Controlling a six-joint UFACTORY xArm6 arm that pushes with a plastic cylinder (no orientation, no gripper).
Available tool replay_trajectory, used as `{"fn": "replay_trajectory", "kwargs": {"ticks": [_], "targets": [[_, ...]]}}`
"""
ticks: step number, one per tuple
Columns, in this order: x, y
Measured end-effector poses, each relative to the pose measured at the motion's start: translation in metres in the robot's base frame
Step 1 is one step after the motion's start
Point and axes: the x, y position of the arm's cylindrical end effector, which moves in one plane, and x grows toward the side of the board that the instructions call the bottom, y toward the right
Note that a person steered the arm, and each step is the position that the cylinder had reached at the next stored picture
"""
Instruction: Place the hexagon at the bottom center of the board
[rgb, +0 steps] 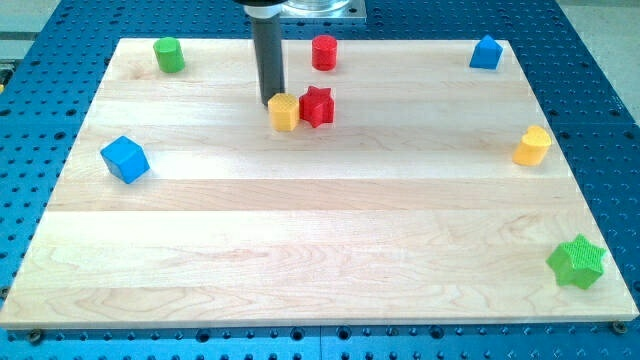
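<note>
A yellow hexagon block (284, 112) lies in the upper middle of the wooden board (320, 250). A red star block (317, 106) touches its right side. My tip (270, 99) is at the lower end of the dark rod, just above and to the left of the yellow hexagon, touching or nearly touching its top-left edge.
A green cylinder (168, 54) sits at the top left and a red cylinder (323, 52) at the top middle. A blue block (485, 52) is at the top right, a blue cube (125, 159) at the left, a yellow block (532, 146) at the right, and a green star (577, 262) at the bottom right.
</note>
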Motion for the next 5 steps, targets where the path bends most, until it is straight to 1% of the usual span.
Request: {"fn": "replay_trajectory", "kwargs": {"ticks": [2, 3, 4, 5], "targets": [[0.004, 0.012], [0.053, 0.012], [0.117, 0.012], [0.166, 0.012]]}}
